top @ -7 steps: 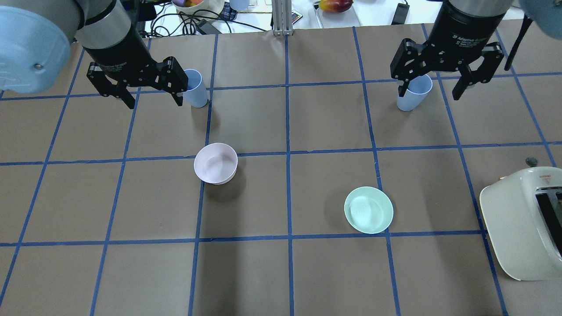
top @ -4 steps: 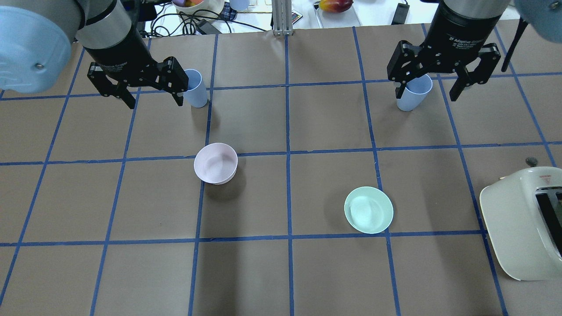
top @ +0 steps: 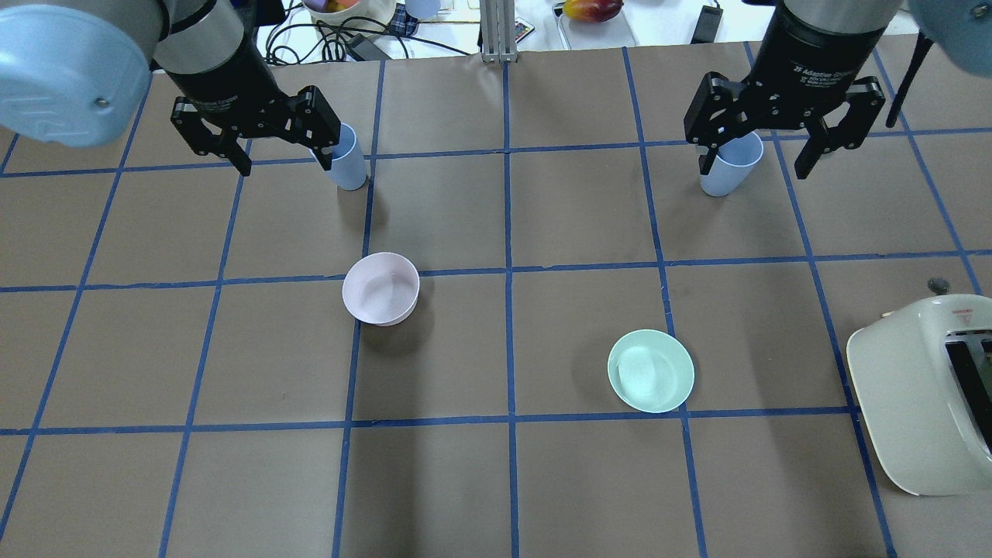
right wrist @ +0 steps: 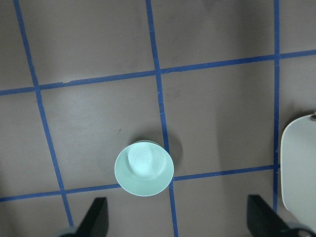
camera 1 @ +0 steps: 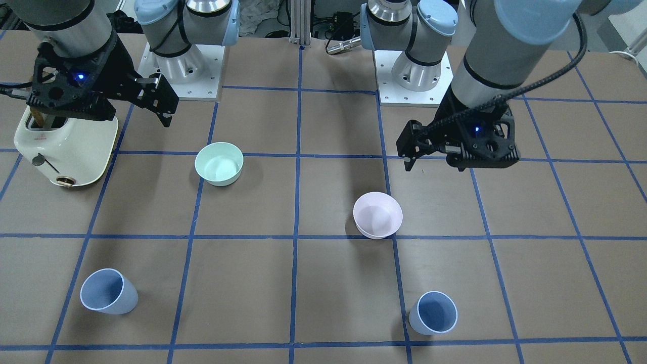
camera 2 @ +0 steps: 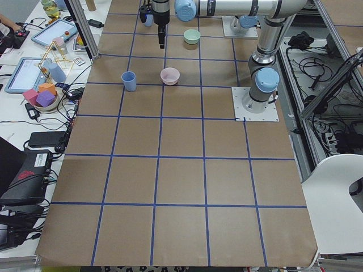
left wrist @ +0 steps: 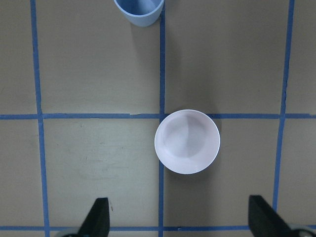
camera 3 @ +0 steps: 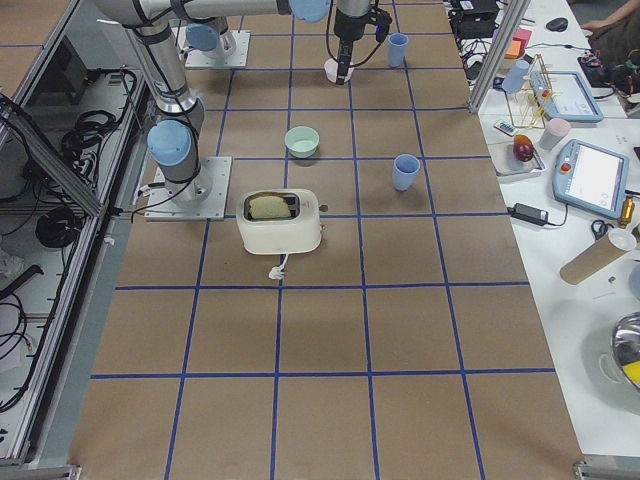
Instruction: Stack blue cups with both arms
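Two blue cups stand upright on the far side of the table. The left cup (top: 346, 160) (camera 1: 433, 313) also shows at the top edge of the left wrist view (left wrist: 139, 9). The right cup (top: 729, 166) (camera 1: 108, 292) stands apart from it. My left gripper (top: 284, 165) (left wrist: 180, 217) is open and empty, held high, with the pale pink bowl (left wrist: 186, 141) below it. My right gripper (top: 753, 170) (right wrist: 178, 217) is open and empty, held high, with the mint-green bowl (right wrist: 143, 168) below it. Neither gripper touches a cup.
The pink bowl (top: 380, 288) sits left of the table's middle and the mint-green bowl (top: 651, 370) right of it. A cream toaster (top: 922, 403) (camera 1: 65, 146) stands at the right edge on the near side. Clutter lies beyond the far edge.
My left gripper has moved a little right and toward the far edge. My right gripper has shifted only slightly. Both stay open; cups and bowls have not moved.
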### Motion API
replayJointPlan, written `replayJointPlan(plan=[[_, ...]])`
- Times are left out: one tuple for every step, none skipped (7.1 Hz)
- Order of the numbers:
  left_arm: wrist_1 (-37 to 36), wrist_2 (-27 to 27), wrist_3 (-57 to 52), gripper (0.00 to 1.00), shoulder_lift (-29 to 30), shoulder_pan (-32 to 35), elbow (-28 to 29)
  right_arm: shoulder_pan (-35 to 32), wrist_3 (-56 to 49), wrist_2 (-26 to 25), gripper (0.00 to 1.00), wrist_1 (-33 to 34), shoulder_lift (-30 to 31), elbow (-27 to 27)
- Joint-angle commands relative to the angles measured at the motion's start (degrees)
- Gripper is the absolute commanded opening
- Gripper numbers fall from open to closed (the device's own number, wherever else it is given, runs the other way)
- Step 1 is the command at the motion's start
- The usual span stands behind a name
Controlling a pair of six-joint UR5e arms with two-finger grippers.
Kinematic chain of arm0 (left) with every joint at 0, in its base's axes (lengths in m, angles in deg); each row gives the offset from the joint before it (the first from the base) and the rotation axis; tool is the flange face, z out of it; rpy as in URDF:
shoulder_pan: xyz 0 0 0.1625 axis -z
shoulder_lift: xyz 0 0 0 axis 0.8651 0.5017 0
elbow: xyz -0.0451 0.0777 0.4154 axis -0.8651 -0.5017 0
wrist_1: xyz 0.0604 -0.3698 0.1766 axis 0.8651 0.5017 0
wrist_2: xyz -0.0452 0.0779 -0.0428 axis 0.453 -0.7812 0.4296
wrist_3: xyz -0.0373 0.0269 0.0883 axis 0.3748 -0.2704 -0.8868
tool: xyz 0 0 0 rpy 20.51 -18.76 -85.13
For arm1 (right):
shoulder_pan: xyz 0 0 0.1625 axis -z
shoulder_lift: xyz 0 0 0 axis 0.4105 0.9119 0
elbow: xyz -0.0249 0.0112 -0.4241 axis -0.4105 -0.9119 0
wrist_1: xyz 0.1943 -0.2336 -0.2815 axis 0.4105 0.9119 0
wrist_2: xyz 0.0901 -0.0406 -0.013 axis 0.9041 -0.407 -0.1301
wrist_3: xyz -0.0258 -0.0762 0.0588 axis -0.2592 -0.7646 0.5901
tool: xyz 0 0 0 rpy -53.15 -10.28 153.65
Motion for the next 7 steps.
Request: replayJointPlan(plan=[[-13.5, 0.1, -0.2, 1.0, 10.5, 0.0, 0.8, 0.1, 0.0, -0.2, 1.0, 0.1, 0.0, 0.6], [-18.3, 0.1, -0.4, 1.0, 15.4, 0.0, 2.5, 0.1, 0.0, -0.2, 1.0, 0.1, 0.1, 0.6], [-19.8, 0.1, -1.6, 1.0, 19.7, 0.0, 6.1, 0.3, 0.0, -0.4, 1.0, 0.1, 0.1, 0.7], [-20.1, 0.1, -4.2, 1.0, 23.8, 0.1, 9.3, 0.1, 0.1, -1.8, 1.0, 0.2, 0.1, 0.7], [-21.3, 0.1, -4.5, 1.0, 26.2, 0.2, 9.9, 0.1, 0.1, -1.8, 1.0, 0.2, 0.0, 0.8], [-21.4, -0.4, -4.5, 0.89, 27.1, 0.4, 9.9, 0.2, 0.0, -1.8, 1.0, 0.3, -0.1, 0.9], [-21.6, -0.5, -4.5, 0.69, 27.8, 0.7, 9.8, 0.6, 0.2, -1.8, 1.0, 0.3, -0.1, 1.1]])
